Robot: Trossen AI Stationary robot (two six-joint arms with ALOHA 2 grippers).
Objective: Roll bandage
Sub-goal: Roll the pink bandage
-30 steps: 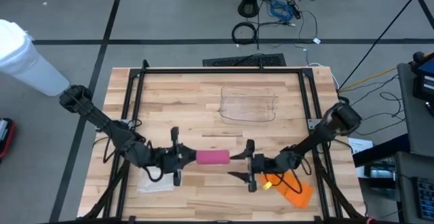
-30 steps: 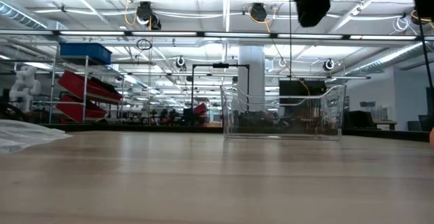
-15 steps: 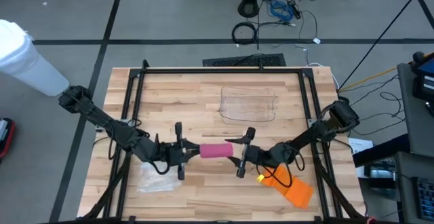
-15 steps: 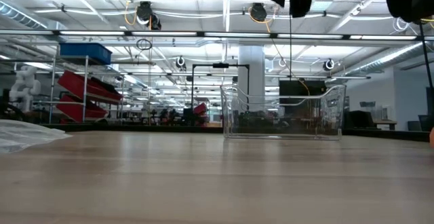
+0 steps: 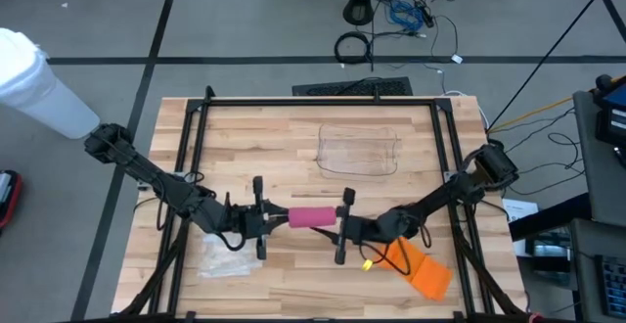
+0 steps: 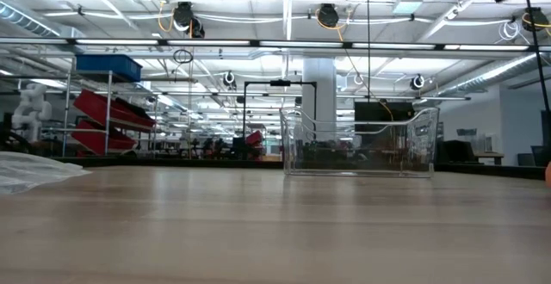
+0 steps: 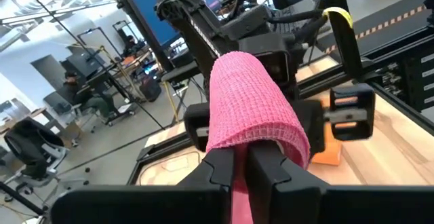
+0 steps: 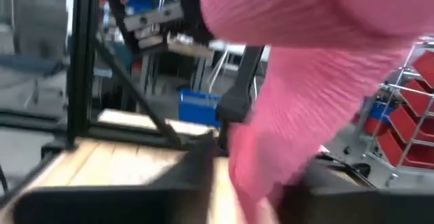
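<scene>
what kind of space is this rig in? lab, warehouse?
Probably a large open robotics lab or workshop. The low view shows a high ceiling with strip lights, shelving holding red bins and a blue crate. From above, cables trail over the grey floor beyond the wooden table.

Bright overhead lighting; right wrist view heavily blurred.

bandage [image 5: 310,216]: pink woven cloth, rough, matt | worktop [image 5: 284,137]: pale wood planks, smooth | bin [image 5: 358,150]: clear glossy plastic | fingers [image 7: 271,176]: matt black
</scene>
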